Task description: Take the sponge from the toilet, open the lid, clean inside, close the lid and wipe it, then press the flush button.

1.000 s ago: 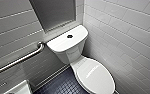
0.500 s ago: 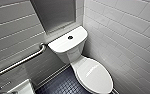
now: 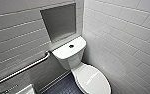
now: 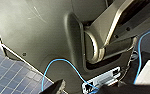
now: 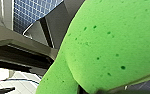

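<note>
The white toilet stands in the corner in the head view, with its lid (image 3: 92, 80) down and flat. The flush button (image 3: 71, 46) is a small dark disc in the middle of the white tank cover (image 3: 63, 52). The bright green sponge (image 5: 111, 45) looms large and bent in the right wrist view, pinched in my shut right gripper, well away from the toilet. My left gripper is open and holds nothing; its wrist view looks at the robot's own grey body and a blue cable (image 4: 63, 62).
A metal grab bar (image 3: 23, 70) runs along the tiled left wall, beneath a recessed niche (image 3: 59, 22). The tiled right wall (image 3: 126, 37) stands close beside the toilet. Dark blue floor tiles (image 3: 63, 87) lie in front, and a white object (image 3: 28, 90) sits at the lower left.
The head view has drifted slightly, so the toilet sits a little lower and further right in the picture. Nothing in the scene itself has moved.
</note>
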Robot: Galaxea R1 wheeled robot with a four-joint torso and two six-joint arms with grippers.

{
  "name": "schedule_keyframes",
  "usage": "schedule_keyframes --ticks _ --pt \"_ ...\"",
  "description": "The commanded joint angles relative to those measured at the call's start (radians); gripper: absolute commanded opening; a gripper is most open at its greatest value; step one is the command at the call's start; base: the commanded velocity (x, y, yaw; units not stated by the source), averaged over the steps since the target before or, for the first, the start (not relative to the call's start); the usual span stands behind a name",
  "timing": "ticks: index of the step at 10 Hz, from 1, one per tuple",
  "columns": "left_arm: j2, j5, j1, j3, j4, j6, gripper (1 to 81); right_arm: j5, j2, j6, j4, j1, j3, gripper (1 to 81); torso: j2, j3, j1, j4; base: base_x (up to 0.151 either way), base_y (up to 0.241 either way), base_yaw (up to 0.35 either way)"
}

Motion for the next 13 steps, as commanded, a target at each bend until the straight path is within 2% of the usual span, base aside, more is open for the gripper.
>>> schedule_keyframes --ticks 1,2,3,4,5,6,11,12,13 --pt "0.019 0.087 0.025 -0.023 -0.027 -0.002 81.1 -0.049 0.017 -0.004 -0.034 -0.036 -0.044 1.0 0.094 0.093 -0.061 0.0 0.0 0.0 0.0" --pt "0.02 0.087 0.025 -0.023 -0.029 -0.002 81.1 -0.049 0.05 -0.004 -0.046 -0.042 -0.095 1.0 0.133 0.133 -0.086 0.0 0.0 0.0 0.0" --pt "0.023 0.087 0.025 -0.023 -0.029 -0.002 81.1 -0.049 0.077 -0.003 -0.055 -0.047 -0.134 1.0 0.261 0.261 -0.169 0.0 0.0 0.0 0.0" --pt "0.028 0.085 0.025 -0.025 -0.027 -0.002 81.1 -0.05 0.094 -0.003 -0.061 -0.048 -0.158 1.0 0.291 0.094 -0.19 0.0 0.0 0.0 0.0" --pt "0.032 0.084 0.025 -0.034 -0.027 -0.002 81.1 -0.053 0.11 -0.003 -0.066 -0.048 -0.18 1.0 0.237 0.142 -0.156 0.0 0.0 0.0 0.0" --pt "0.043 0.081 0.025 -0.06 -0.029 -0.002 81.1 -0.054 0.121 -0.003 -0.066 -0.051 -0.2 1.0 0.257 0.154 -0.171 0.0 0.0 0.0 0.0" --pt "0.117 0.081 0.025 -0.189 -0.027 -0.002 81.1 -0.057 0.239 -0.004 -0.066 -0.067 -0.384 1.0 0.424 0.17 -0.278 0.0 0.0 0.0 0.0" --pt "0.117 0.079 0.025 -0.19 -0.029 -0.001 81.1 -0.057 0.252 -0.004 -0.066 -0.067 -0.402 1.0 0.462 0.262 -0.302 0.0 0.0 0.0 0.0" --pt "0.117 0.077 0.025 -0.19 -0.029 -0.002 81.1 -0.057 0.261 -0.004 -0.084 -0.065 -0.416 1.0 0.498 0.272 -0.325 0.0 0.0 0.0 0.0"
